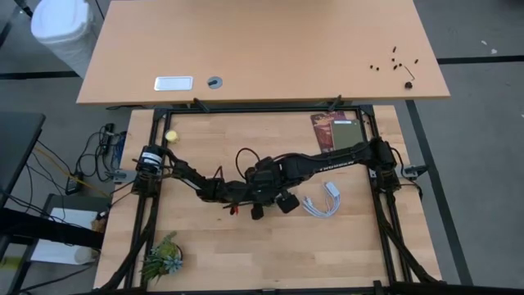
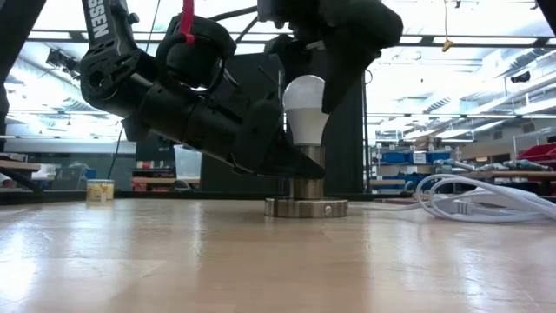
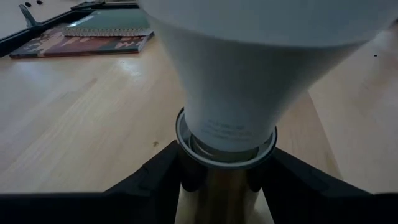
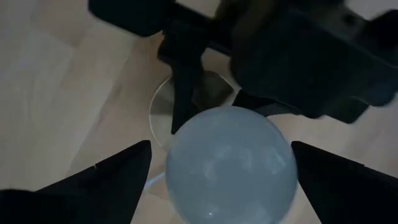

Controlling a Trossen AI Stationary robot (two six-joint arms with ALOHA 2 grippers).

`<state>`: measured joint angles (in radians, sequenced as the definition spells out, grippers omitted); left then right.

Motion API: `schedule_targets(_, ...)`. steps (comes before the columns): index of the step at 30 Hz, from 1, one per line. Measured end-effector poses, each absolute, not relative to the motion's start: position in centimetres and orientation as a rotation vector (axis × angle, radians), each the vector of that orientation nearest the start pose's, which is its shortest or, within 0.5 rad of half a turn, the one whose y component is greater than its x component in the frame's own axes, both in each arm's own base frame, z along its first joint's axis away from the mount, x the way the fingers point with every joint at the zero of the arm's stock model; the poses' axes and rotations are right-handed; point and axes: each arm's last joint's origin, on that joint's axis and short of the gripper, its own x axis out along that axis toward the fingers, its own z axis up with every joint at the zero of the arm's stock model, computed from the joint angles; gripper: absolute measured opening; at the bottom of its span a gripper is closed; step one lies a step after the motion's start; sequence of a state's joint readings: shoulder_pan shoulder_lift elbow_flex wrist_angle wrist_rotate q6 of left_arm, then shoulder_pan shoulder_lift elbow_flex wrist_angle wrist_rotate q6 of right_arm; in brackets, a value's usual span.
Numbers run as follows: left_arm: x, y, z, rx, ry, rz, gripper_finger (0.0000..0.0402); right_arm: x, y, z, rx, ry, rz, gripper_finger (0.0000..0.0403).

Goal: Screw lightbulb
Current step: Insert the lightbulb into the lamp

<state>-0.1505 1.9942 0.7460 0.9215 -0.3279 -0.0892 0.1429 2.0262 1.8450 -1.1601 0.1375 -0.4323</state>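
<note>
While the bulb (image 2: 305, 106) stands upright in the socket (image 2: 306, 206) near the middle of the table (image 1: 270, 254), both arms meet over it. Seen from table height, the bulb's white dome sits above a brass-coloured collar, and that collar rises from the flat metal socket disc resting on the wood.

From the left, the left gripper (image 3: 225, 180) reaches in low, its dark fingers (image 3: 160, 173) set on either side of the collar just under the bulb's pale base, closed narrowly against it.

Over the bulb comes the right gripper (image 4: 221, 171), reaching down from above. Its fingers (image 4: 118, 171) flank the dome, spread wide; whether they touch the glass I cannot tell.

Just right of the socket lies a coiled white cable (image 1: 322, 201). Well apart, near the table's far left corner, is a small yellow tub (image 1: 171, 136); a booklet (image 1: 334, 131) lies at the far right edge, and a small green plant (image 1: 162, 259) sits at the near left corner.
</note>
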Motion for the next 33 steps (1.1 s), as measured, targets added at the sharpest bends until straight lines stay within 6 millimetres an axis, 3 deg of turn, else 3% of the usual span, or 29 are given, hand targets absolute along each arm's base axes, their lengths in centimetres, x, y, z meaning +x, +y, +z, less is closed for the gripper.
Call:
schedule_targets(18,35.0,-4.4,10.0,-0.007,0.309,0.190,0.0191,41.2,5.5,23.7,-0.697,1.244,0.381,0.0383)
schedule_targets(33,35.0,-4.4,10.0,-0.006,0.310,0.189,0.0193,41.1,5.5,23.7,-0.680,1.255,0.402,0.0280)
